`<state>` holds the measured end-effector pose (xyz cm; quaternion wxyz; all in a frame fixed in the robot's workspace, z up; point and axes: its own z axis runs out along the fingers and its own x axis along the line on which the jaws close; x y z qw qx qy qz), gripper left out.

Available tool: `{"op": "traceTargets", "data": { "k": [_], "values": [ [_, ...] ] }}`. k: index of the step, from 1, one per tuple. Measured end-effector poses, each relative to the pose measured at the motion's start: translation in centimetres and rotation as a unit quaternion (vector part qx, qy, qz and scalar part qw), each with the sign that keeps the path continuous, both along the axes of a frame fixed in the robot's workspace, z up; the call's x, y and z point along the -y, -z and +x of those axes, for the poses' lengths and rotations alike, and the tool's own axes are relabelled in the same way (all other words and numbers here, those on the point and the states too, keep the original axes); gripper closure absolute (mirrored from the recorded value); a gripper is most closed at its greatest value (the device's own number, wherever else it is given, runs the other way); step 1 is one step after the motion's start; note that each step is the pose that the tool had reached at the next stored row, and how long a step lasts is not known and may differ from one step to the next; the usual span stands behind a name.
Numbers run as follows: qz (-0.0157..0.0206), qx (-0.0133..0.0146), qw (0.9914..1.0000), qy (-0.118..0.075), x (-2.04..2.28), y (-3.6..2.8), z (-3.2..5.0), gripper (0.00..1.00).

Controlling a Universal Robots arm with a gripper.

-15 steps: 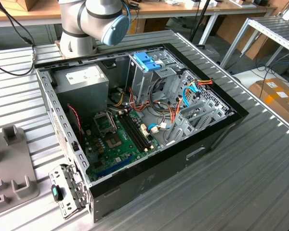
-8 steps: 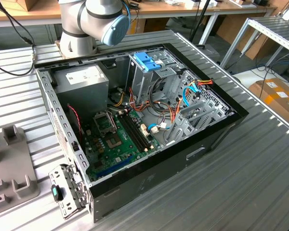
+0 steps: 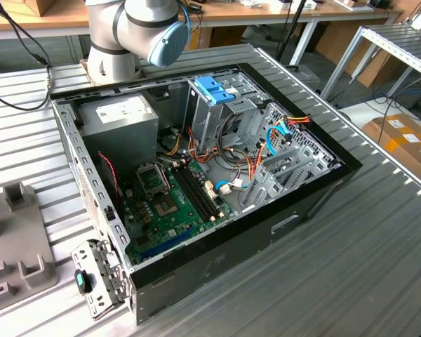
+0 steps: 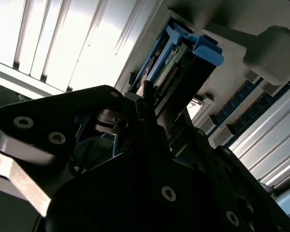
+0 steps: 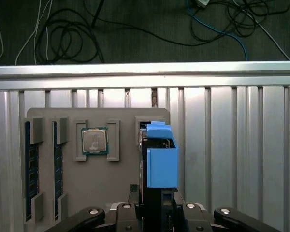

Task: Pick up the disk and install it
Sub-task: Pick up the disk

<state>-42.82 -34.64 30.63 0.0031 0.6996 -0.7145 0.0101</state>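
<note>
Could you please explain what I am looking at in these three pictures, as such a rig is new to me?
The machine is a grey robot arm with a blue joint cap, seen in the exterior view by a separate camera. Beside it an open black computer case lies on a ribbed metal table. The two wrist views come from cameras riding near the arm's black gripper. The first wrist view shows a grey plastic tray holding a square silver processor chip and long blue memory sticks. The dark flat disk with bright blue rails stands on edge right at the gripper; whether it is clamped, I cannot tell.
</note>
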Motion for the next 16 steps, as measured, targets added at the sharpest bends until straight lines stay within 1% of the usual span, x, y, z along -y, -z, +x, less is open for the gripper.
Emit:
{"op": "traceTargets", "data": {
  "k": [16],
  "values": [
    [0.0000, 0.0000, 0.99997, -0.007, 0.00, 0.00, 0.00, 0.65]
  ]
}}
